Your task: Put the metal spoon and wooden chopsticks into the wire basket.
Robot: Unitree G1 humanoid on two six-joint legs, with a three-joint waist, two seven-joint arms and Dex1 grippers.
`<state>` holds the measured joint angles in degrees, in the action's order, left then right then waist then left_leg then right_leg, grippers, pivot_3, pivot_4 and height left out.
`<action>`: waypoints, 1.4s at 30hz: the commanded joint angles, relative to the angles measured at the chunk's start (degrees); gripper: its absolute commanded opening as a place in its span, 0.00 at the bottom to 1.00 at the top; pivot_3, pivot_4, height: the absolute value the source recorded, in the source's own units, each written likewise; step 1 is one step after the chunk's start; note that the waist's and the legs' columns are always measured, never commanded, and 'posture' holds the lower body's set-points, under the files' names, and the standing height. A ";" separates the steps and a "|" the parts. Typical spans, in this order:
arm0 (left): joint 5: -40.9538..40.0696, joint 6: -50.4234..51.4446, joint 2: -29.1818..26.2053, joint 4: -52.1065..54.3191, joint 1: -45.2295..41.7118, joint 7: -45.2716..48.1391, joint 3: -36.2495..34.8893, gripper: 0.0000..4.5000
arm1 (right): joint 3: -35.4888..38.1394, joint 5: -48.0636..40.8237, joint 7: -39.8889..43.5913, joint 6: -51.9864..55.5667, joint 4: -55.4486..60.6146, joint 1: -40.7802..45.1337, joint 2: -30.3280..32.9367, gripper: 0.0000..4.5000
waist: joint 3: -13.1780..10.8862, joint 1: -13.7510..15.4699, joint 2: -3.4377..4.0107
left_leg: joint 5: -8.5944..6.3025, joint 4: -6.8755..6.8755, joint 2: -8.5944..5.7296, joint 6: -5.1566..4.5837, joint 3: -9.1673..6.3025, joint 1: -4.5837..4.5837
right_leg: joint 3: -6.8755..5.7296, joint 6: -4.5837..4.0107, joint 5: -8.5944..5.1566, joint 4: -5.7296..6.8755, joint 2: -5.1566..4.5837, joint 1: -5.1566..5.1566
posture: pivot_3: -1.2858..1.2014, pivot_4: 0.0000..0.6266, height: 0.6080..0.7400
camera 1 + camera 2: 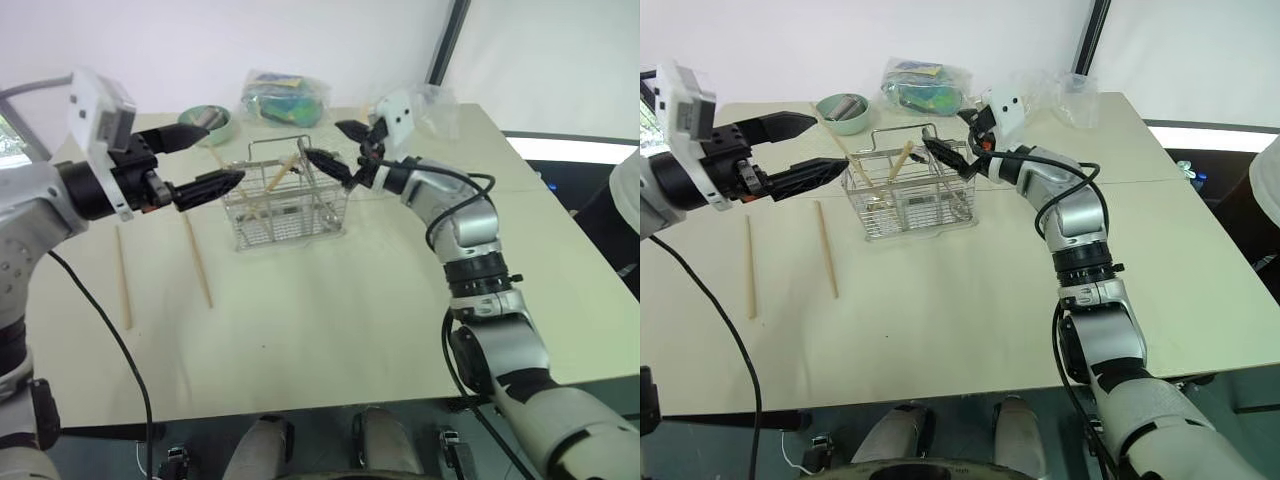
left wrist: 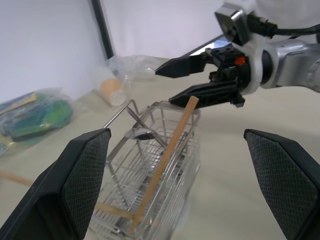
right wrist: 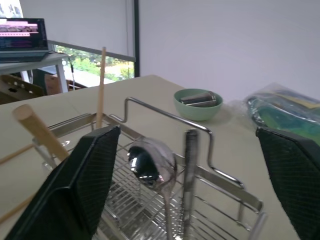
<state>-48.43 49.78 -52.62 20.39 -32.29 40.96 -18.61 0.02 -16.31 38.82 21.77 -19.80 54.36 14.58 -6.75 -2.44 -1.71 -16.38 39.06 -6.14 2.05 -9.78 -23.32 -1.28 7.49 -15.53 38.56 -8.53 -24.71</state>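
The wire basket (image 1: 285, 200) stands at the middle back of the table. The metal spoon (image 3: 150, 162) stands inside it, bowl up, close to the loop handle (image 3: 165, 112). Two of the wooden chopsticks (image 1: 286, 171) lean in the basket, their tops above the rim. Two more chopsticks (image 1: 122, 275) (image 1: 197, 258) lie on the table to the basket's left. My right gripper (image 1: 320, 139) hangs open just above the basket's right end, holding nothing. At the basket's left end my left gripper (image 1: 225, 152) is open and empty, pointing at the basket.
A green bowl (image 1: 208, 122) with dark items sits behind the basket on the left. A bag of colourful things (image 1: 285, 98) and clear plastic packets (image 1: 432, 105) lie at the back edge. A person's sleeve (image 1: 625, 200) shows at the far right.
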 commanded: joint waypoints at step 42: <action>32.10 14.50 12.04 -73.28 -27.62 -39.84 0.12 1.00 | 15.04 -38.56 10.54 27.12 56.32 -33.31 31.86 0.98 | 0.33 3.22 -0.53 | -0.05 -0.01 0.01 -0.03 0.02 -0.04 | -0.19 0.13 0.05 -0.47 -0.16 0.35 | 0.52 0.24 0.27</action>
<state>-17.59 66.06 -40.11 -51.52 -57.73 -0.97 -19.94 12.74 -53.31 50.28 49.39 34.91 20.92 45.92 -6.42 0.79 -2.24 -16.43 39.06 -6.13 2.02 -9.76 -23.35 -1.47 7.62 -15.48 38.08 -8.70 -24.34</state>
